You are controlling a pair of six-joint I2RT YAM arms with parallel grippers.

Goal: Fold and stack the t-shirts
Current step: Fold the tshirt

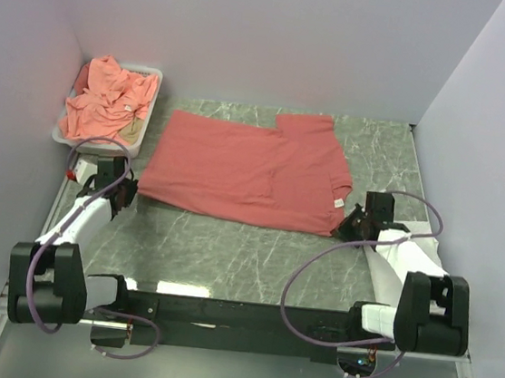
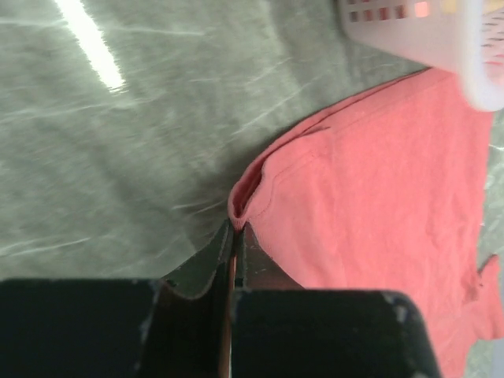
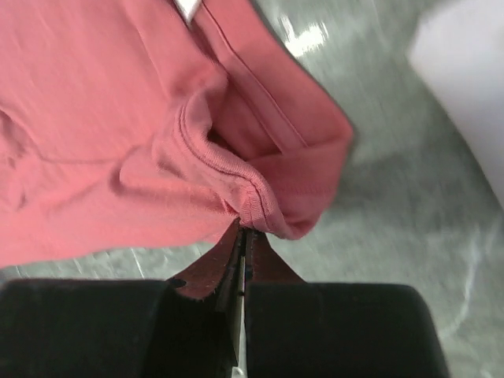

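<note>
A coral-red t-shirt (image 1: 245,170) lies spread across the marble table, folded lengthwise, with a small white label (image 1: 337,203) near its right end. My left gripper (image 1: 124,194) is shut on the shirt's near-left corner; in the left wrist view the hem (image 2: 244,201) is pinched at the fingertips (image 2: 236,228). At the shirt's near-right end my right gripper (image 1: 355,224) is shut on the collar; the right wrist view shows ribbed neckline (image 3: 256,201) bunched at the fingertips (image 3: 244,230). More salmon-pink t-shirts (image 1: 107,100) lie crumpled in the white tray.
The white plastic tray (image 1: 151,109) stands at the back left, close to the shirt's left edge and my left arm; its perforated wall (image 2: 417,27) shows in the left wrist view. Walls enclose the table on three sides. Purple cables loop by both arms.
</note>
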